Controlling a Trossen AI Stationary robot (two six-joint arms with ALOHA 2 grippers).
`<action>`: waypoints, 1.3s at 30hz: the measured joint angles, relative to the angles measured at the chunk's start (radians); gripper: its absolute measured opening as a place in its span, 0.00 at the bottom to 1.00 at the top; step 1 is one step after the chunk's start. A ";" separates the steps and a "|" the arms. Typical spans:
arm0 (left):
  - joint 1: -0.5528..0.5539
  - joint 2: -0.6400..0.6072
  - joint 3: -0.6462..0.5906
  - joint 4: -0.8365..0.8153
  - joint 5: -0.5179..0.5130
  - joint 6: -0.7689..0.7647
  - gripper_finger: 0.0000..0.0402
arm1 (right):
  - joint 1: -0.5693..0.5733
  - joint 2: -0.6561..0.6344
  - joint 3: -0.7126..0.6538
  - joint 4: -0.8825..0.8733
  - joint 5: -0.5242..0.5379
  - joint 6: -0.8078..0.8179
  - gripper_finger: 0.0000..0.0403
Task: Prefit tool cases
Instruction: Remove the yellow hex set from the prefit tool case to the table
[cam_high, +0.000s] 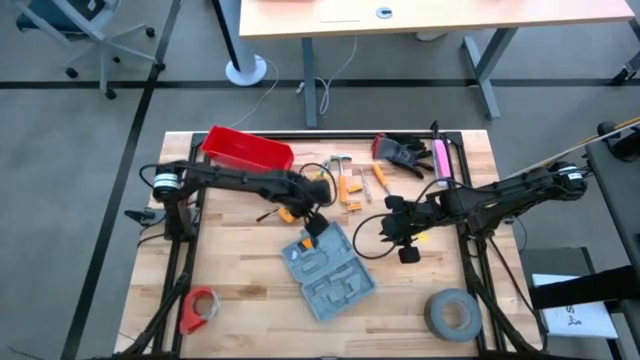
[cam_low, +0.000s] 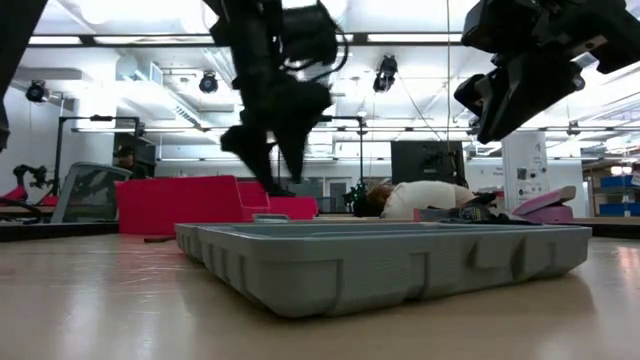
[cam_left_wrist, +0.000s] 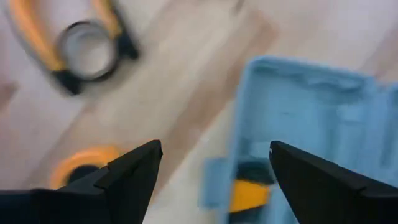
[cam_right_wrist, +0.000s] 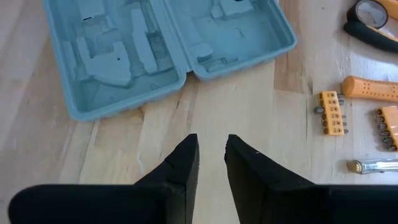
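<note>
from above, the open tool case (cam_high: 330, 268) lies flat in the middle of the surface (cam_high: 240, 260). the left end effector (cam_high: 314, 222) hangs over its far corner. the right end effector (cam_high: 398, 238) waits just beside the case.

from low down, the case sits flat.

the left wrist view shows its fingers (cam_left_wrist: 134, 171) wide apart, with something yellow (cam_left_wrist: 249, 193) in the case below. i think it should lift straight up so nothing gets bumped.

the right wrist view shows its fingers (cam_right_wrist: 180, 168) nearly together, holding nothing.
</note>
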 joint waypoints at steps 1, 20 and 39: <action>-0.012 0.000 0.000 0.029 0.000 -0.008 0.77 | 0.001 0.000 0.000 0.000 0.000 0.001 0.16; -0.099 0.164 0.104 0.061 0.001 0.053 0.68 | 0.032 0.001 0.000 0.027 0.001 0.034 0.16; -0.120 0.264 0.256 -0.160 -0.028 0.067 0.61 | 0.165 0.085 0.000 0.076 -0.103 0.072 0.15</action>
